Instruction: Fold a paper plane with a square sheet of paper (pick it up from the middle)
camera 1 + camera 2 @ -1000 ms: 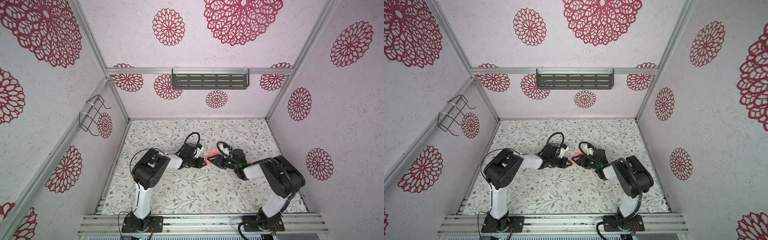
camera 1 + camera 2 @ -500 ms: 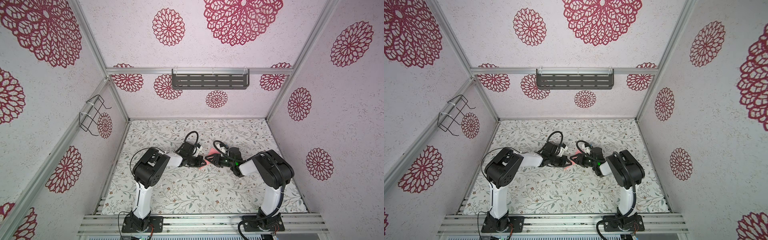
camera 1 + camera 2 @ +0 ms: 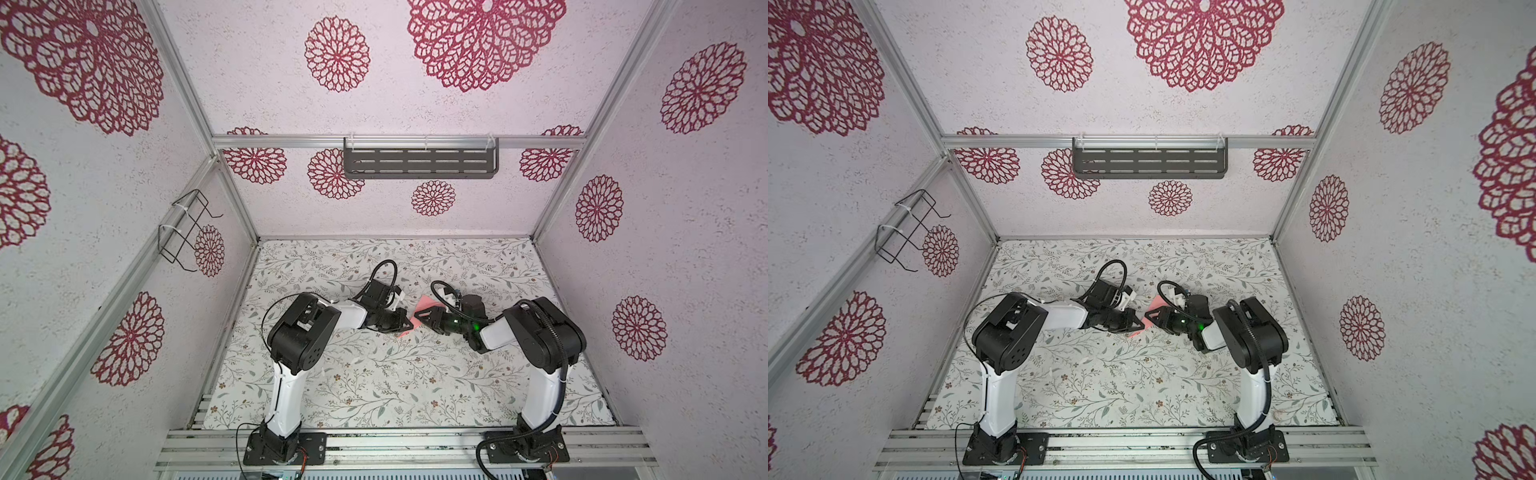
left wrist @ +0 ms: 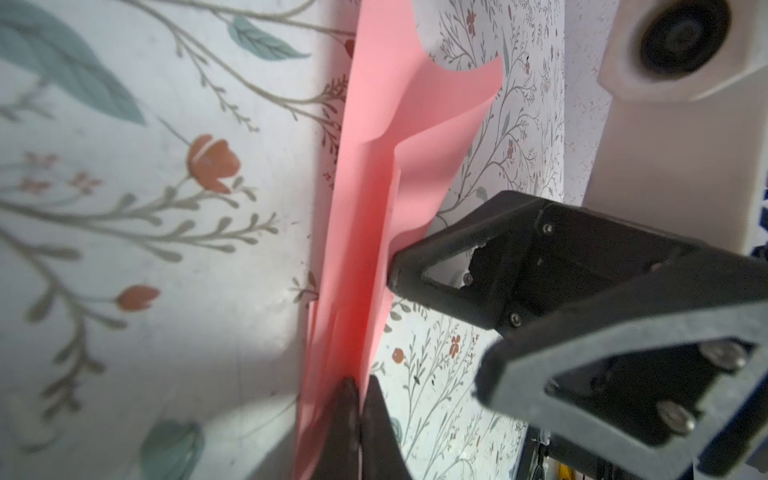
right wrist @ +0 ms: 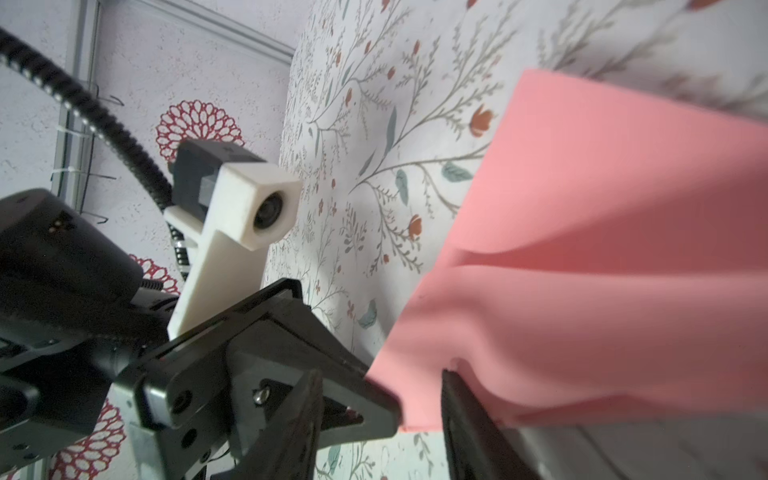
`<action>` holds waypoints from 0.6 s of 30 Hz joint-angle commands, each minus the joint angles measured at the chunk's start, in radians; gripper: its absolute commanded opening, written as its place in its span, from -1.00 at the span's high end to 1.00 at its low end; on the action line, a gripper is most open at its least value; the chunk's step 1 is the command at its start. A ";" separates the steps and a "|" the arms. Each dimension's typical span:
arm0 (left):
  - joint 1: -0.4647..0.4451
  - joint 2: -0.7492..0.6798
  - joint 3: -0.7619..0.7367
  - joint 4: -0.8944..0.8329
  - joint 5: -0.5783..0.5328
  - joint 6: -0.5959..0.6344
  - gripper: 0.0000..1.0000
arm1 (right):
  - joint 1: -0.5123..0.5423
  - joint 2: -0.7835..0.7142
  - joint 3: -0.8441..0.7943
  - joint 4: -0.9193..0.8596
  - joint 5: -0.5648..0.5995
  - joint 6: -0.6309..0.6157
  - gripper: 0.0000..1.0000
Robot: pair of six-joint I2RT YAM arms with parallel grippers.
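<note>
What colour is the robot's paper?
The paper is plain salmon pink, clearest in the right wrist view.

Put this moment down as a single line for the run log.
left gripper: shut on square sheet of paper | right gripper: open, one fingertip touching the sheet | fold: partly creased, unfinished

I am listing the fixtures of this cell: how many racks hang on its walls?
2. A grey slotted shelf hangs on the back wall; a black wire basket hangs on the left wall. None seems hidden.

No legible text or numbers seen; blurred close-ups may hide some.
</note>
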 commanded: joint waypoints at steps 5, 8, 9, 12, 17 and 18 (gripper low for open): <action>0.011 0.063 -0.017 -0.140 -0.085 0.001 1.00 | -0.062 -0.071 0.039 -0.151 0.073 -0.088 0.05; 0.011 0.066 -0.010 -0.152 -0.087 0.002 1.00 | -0.059 -0.127 0.072 -0.241 0.044 -0.153 0.05; 0.011 0.069 -0.007 -0.155 -0.087 0.002 1.00 | -0.054 -0.144 0.065 -0.228 0.034 -0.153 0.05; 0.011 0.074 0.000 -0.161 -0.088 0.001 1.00 | -0.030 -0.189 0.031 -0.180 0.014 -0.144 0.03; 0.012 0.075 0.003 -0.165 -0.090 -0.001 1.00 | 0.014 -0.168 0.044 -0.174 -0.008 -0.142 0.00; 0.012 0.077 0.005 -0.167 -0.090 -0.002 1.00 | 0.022 -0.149 0.055 -0.168 -0.023 -0.138 0.00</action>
